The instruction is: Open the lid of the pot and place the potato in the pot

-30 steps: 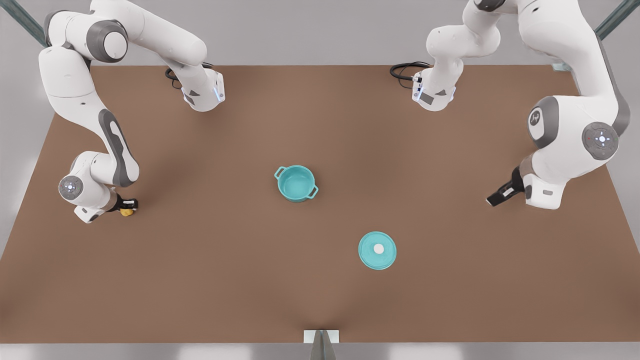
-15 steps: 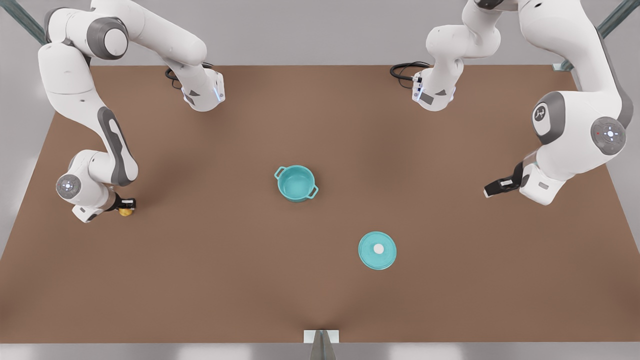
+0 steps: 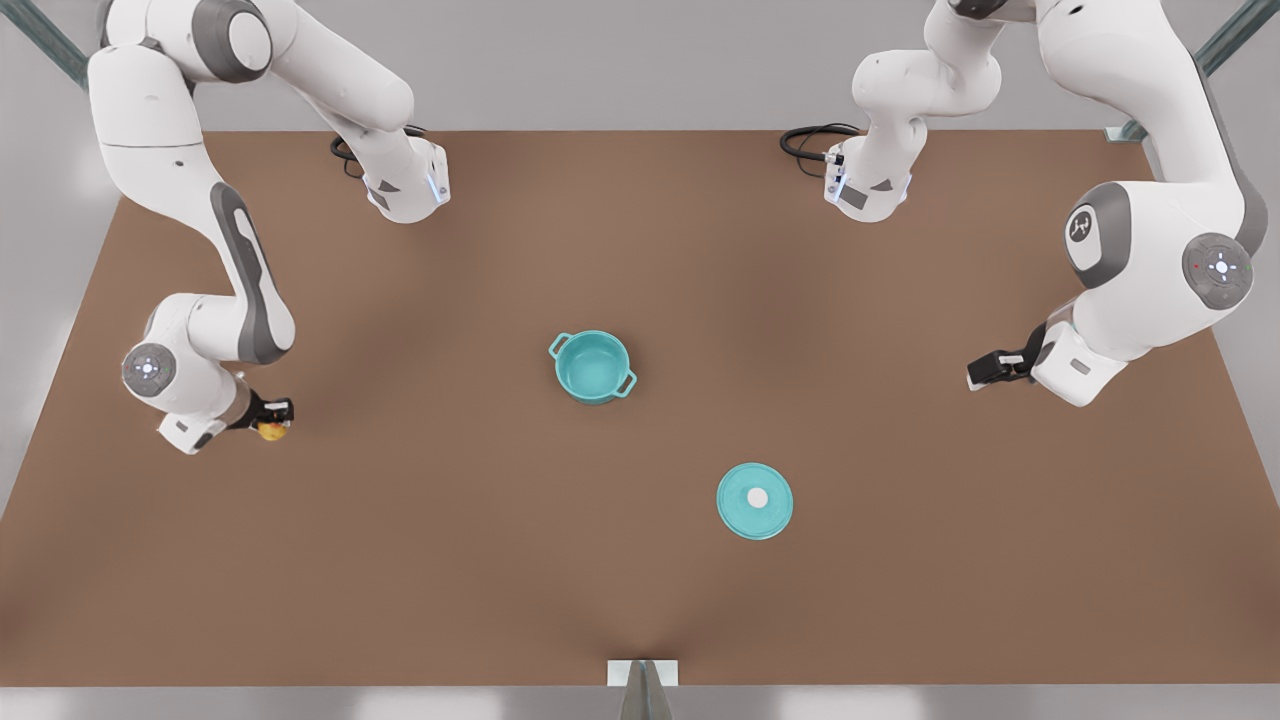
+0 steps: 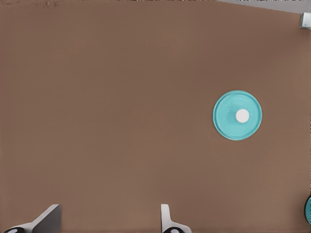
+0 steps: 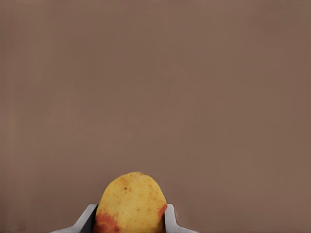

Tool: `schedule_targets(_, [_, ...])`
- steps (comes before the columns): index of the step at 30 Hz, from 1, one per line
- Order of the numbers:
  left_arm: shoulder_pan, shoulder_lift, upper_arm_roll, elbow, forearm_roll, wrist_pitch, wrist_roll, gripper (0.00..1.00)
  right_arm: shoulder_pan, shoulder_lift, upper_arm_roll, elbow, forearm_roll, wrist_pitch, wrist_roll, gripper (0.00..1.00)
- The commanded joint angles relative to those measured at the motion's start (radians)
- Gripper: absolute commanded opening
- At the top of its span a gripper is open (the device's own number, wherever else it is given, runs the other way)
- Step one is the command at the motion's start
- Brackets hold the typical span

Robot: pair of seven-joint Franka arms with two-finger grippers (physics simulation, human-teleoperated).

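At the front view's left, the right end effector (image 3: 272, 420) clamped the small lumpy yellow-orange potato (image 3: 270, 431) by its flanks; rounded and probably firm, it looked liable to slip. Centrally stood the open round teal pot (image 3: 592, 366), then the flat teal pot lid (image 3: 755, 501) on the brown tabletop (image 3: 640, 590). The left end effector (image 3: 985, 372) waited with fingers wide apart.
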Motion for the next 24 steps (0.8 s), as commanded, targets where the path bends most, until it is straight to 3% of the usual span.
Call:
schedule_targets(1, [-0.011,0.026,-0.002,0.044,0.0,0.005,0.11,1.0,0.001,-0.005,0.045,0.013,0.015,-0.116,0.268,0.52])
schedule_targets(7, [-0.013,0.033,-0.002,0.061,-0.009,-0.006,0.109,1.0,0.038,-0.025,0.205,0.075,0.133,-0.211,0.527,0.51])
schedule_targets(19, [-0.015,0.037,-0.003,0.063,0.005,-0.003,0.116,1.0,0.547,-0.014,0.216,0.269,0.309,-0.28,1.193,0.5])
schedule_targets(24, [-0.015,0.037,-0.003,0.063,0.005,-0.003,0.116,1.0,0.739,0.096,0.21,0.434,0.305,-0.288,1.389,0.49])
